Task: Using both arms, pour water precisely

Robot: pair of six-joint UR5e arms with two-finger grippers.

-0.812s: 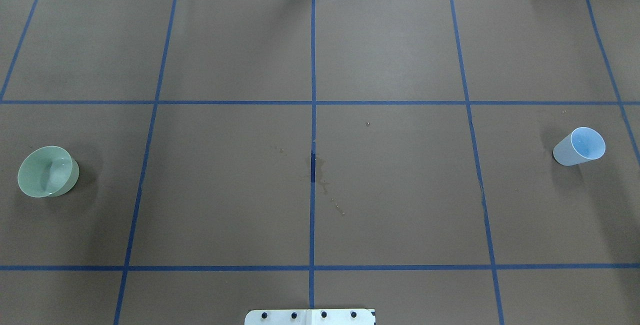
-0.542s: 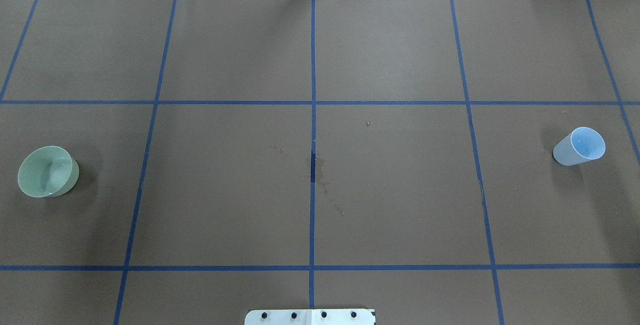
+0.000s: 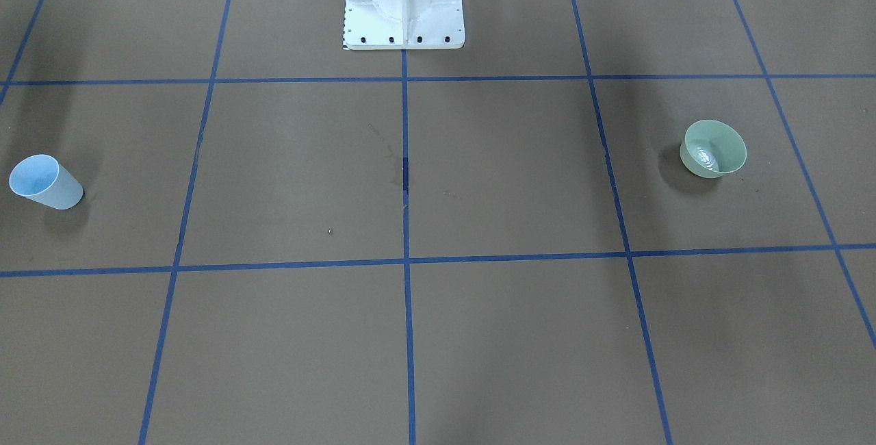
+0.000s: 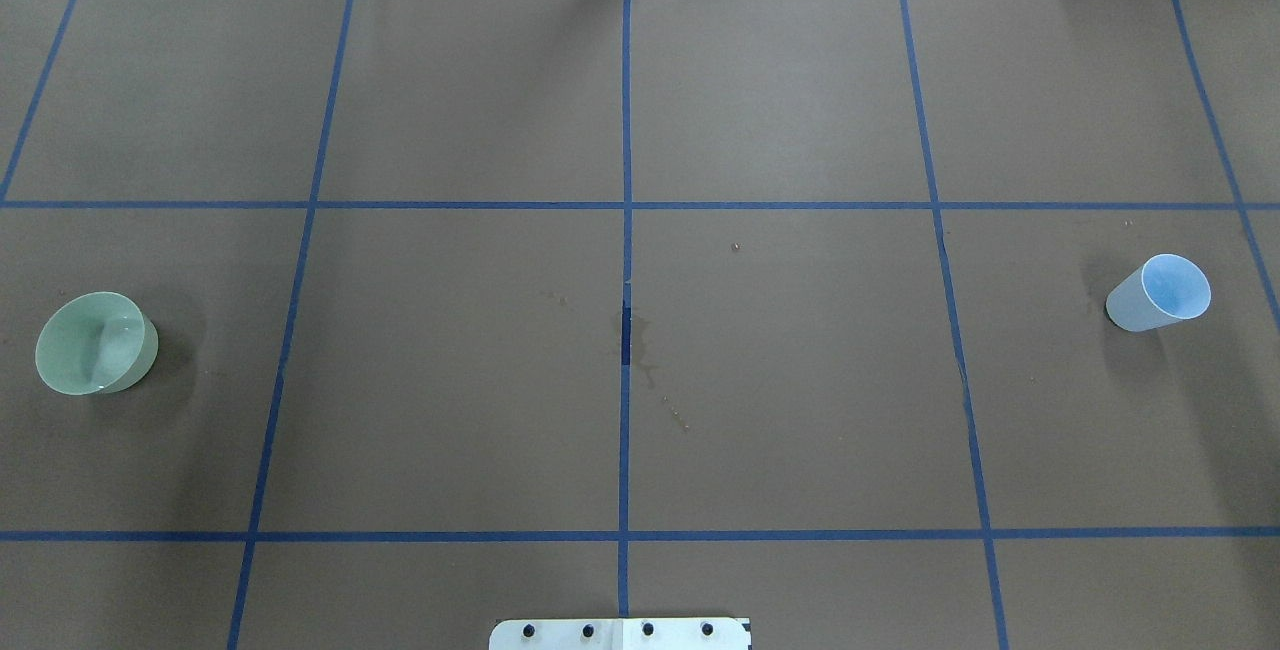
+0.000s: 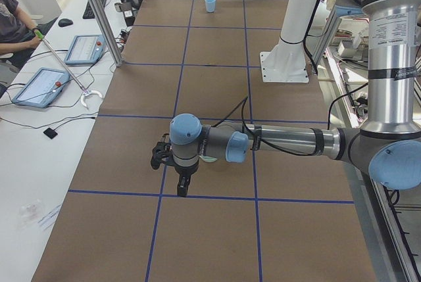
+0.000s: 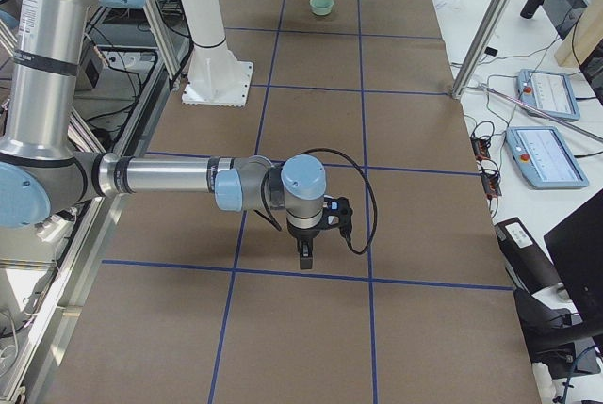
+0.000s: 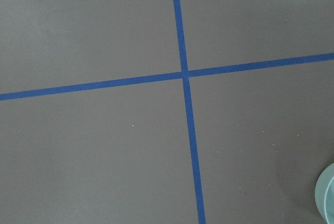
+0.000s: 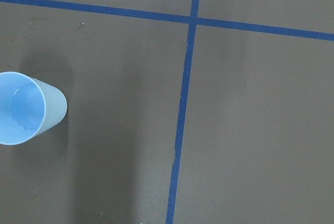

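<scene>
A pale green bowl (image 4: 95, 343) stands on the robot's left side of the brown table; it also shows in the front-facing view (image 3: 715, 149). Faint ripples of water (image 3: 705, 157) show inside it. A light blue cup (image 4: 1160, 292) stands upright on the right side, and the right wrist view (image 8: 26, 108) looks down into it. Both arms are outside the overhead and front-facing views. The left arm (image 5: 283, 141) reaches over the table with its gripper (image 5: 181, 188) pointing down next to the bowl. The right arm (image 6: 170, 178) does the same with its gripper (image 6: 304, 258) next to the cup. I cannot tell whether either gripper is open or shut.
The white pedestal base (image 3: 404, 7) stands at the robot's edge of the table. Blue tape lines (image 4: 625, 230) grid the brown mat, with small stains (image 4: 645, 360) at the middle. An operator (image 5: 16, 19), tablets (image 6: 546, 154) and aluminium posts (image 5: 99, 12) line the far side.
</scene>
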